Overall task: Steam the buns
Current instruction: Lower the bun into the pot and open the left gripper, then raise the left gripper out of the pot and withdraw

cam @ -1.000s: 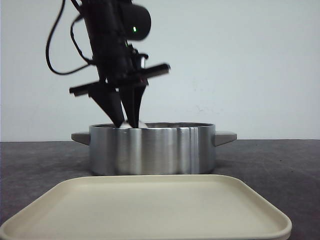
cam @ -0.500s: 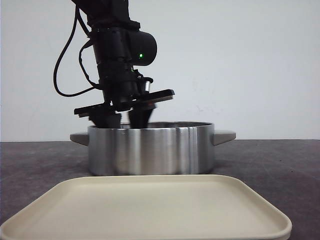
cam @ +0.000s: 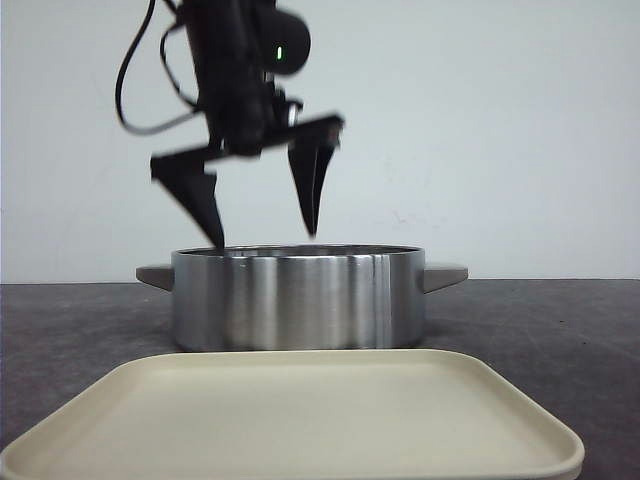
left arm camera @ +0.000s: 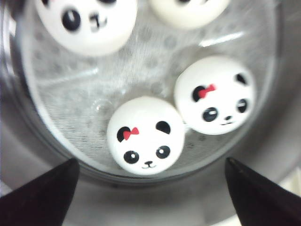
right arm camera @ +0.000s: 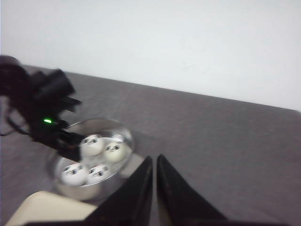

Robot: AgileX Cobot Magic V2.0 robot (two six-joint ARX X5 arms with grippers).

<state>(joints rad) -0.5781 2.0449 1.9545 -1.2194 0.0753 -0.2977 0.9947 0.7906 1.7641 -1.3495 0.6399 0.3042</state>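
Several white panda-faced buns lie on the perforated steamer insert inside a steel pot (cam: 300,300). In the left wrist view two buns with red bows (left arm camera: 146,135) (left arm camera: 216,95) lie nearest, and two more (left arm camera: 87,23) (left arm camera: 188,9) lie farther on. My left gripper (cam: 265,240) hangs just above the pot's rim, open and empty; its black fingertips (left arm camera: 51,188) frame the nearest bun. The right wrist view shows the buns (right arm camera: 92,144) in the pot from afar. My right gripper (right arm camera: 154,157) is shut and empty, high and off to the pot's side.
A beige square tray (cam: 300,410) lies in front of the pot, at the table's near edge; its corner shows in the right wrist view (right arm camera: 42,207). The pot has two side handles (cam: 447,273). The dark grey table (right arm camera: 225,141) stretches to the right.
My left gripper held a white bun at the pot's rim, dipped into the pot, then rose and opened. The bun now lies in the pot.
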